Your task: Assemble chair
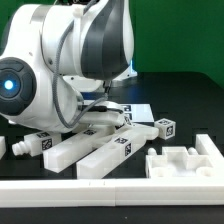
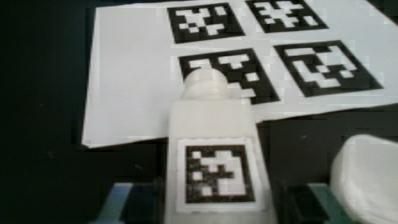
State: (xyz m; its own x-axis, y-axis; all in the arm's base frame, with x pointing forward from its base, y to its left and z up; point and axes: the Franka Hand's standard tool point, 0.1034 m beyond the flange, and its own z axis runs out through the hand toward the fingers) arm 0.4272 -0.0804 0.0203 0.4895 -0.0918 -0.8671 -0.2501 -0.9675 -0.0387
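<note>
In the wrist view a long white chair part (image 2: 214, 140) with a rounded tip and a black marker tag lies on the black table. Its tip overlaps the marker board (image 2: 143, 85). My gripper (image 2: 222, 205) is closed on the part's near end. One finger (image 2: 128, 200) is on each side. In the exterior view the arm hides the gripper. Several long white parts (image 1: 105, 152) lie side by side below the arm.
A notched white chair panel (image 1: 185, 160) lies at the exterior view's right, with a small tagged block (image 1: 165, 126) behind it. A white rail (image 1: 110, 187) runs along the front. Another white part (image 2: 365, 170) lies close beside the gripper. The marker board (image 1: 140, 108) lies behind the parts.
</note>
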